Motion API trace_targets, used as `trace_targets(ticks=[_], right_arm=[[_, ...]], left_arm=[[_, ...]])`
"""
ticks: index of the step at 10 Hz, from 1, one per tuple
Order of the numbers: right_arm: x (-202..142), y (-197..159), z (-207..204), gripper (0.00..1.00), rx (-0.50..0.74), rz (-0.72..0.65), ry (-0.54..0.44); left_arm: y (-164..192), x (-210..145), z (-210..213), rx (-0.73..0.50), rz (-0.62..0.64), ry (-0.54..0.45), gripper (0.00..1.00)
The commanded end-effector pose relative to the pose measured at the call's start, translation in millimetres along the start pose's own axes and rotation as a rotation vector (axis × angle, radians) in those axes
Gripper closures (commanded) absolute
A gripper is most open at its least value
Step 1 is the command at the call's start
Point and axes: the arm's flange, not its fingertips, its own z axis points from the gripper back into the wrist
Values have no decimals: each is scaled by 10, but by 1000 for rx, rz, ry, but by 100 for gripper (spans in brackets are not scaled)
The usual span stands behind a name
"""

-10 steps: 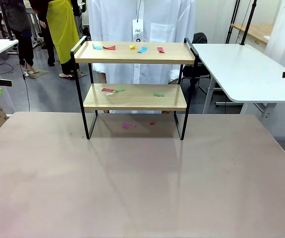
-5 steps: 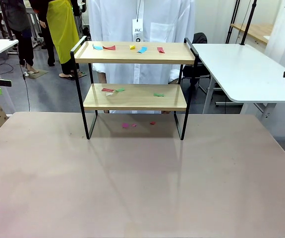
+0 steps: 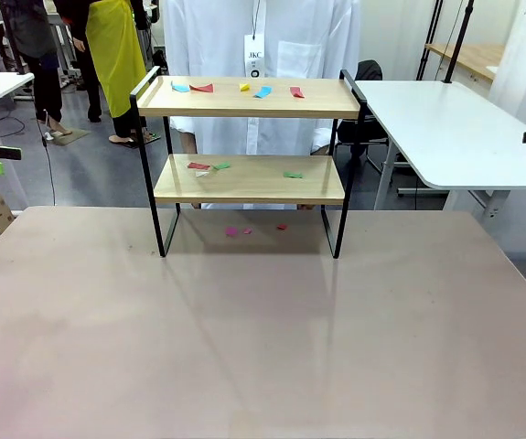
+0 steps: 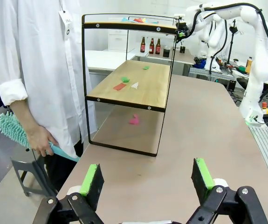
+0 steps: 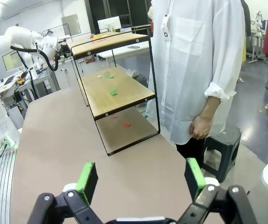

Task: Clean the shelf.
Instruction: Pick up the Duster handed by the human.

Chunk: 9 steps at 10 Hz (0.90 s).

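The shelf [image 3: 253, 190] stood toward the far side of the beige surface [image 3: 263, 347], about midway between the two arms. Its black frame legs were planted on the surface and its two wooden boards sat level. Small coloured paper scraps [image 3: 263, 91] lay in a loose row along the upper board: blue, red, yellow, blue and red. On the lower board a red scrap lay with a white one just beside it and a green one near them, and a second green scrap lay farther toward the robot's right. A few pink and red bits [image 3: 231, 231] lay on the surface beneath the shelf, between the frame's legs.

The left claw [image 4: 147, 179] hung released, its green-padded fingers spread wide with nothing between them. It was off to the robot's left and well apart from the shelf. The right claw [image 5: 140, 179] was released in the same way, fingers wide and empty, off to the robot's right and also well clear of the shelf.

A person [image 3: 263, 37] in a white coat stood at the far side of the surface, directly behind the shelf. In the left wrist view, one hand [image 4: 39, 140] gripped a teal fluffy duster [image 4: 10, 128] low at the person's side, away from the shelf. In the right wrist view, the other hand [image 5: 200, 127] hung loosely curled at the person's side, near a dark stool [image 5: 222, 142]. A white table [image 3: 445, 128] stood beyond the surface on the robot's right.
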Motion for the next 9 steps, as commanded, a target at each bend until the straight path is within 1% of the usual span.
trace_targets(ticks=[1,9], right_arm=[[11,4,-10,0,3,3,3],[11,4,-10,0,3,3,3]], left_arm=[[0,11,-5,-1,-2,0,0],[0,11,-5,-1,-2,0,0]])
